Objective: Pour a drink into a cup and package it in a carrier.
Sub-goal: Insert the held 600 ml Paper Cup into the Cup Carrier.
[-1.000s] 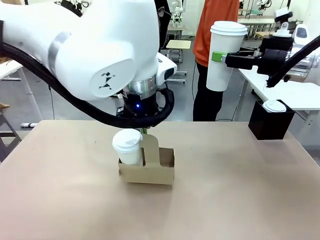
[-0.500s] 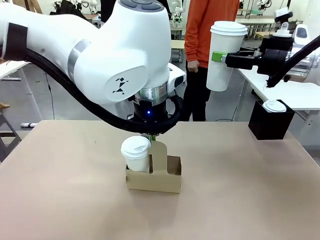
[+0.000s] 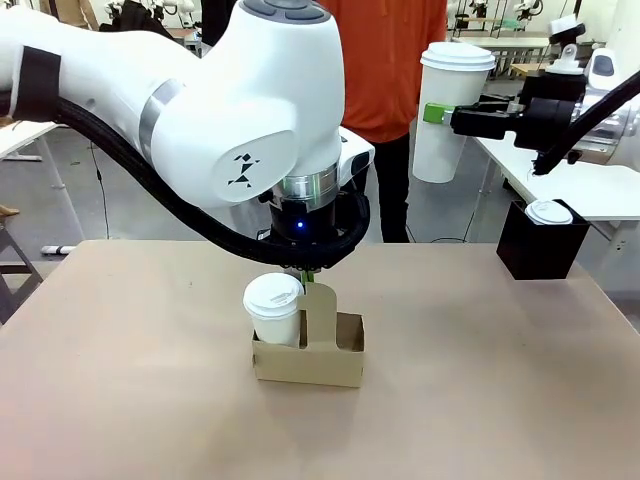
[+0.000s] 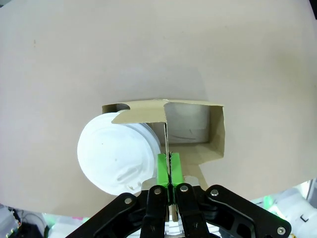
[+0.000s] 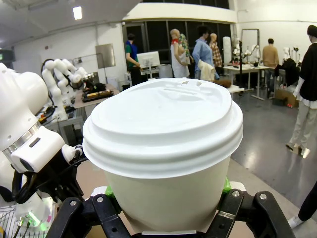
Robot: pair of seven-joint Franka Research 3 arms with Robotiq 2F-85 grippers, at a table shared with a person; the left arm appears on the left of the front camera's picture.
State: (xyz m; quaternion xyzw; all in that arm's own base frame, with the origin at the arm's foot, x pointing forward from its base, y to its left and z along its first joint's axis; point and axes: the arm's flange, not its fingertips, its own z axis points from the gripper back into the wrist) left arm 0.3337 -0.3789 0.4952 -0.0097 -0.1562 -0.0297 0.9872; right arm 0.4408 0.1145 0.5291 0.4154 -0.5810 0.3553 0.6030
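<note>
**A:** Which step are we on?

**B:** Packaging, I'd judge. My left gripper (image 4: 168,166) has its pads pinched on the handle panel (image 3: 318,315) of the carrier (image 3: 310,362), which sits mid-table (image 3: 480,380). 1 pocket holds a short lidded cup (image 3: 273,302); the other pocket (image 4: 190,126) is free.

**A:** And the cup?

**B:** The cup (image 3: 447,120) is clamped upright between my right gripper (image 5: 166,198) fingers, high above the table. Its lid (image 5: 158,119) hides any drink. Next I'd lower it upright into that free pocket.

Bright, even overhead light; soft shadows under the carrier (image 3: 307,350); wrist views bulge at the edges, backgrounds slightly soft.
</note>
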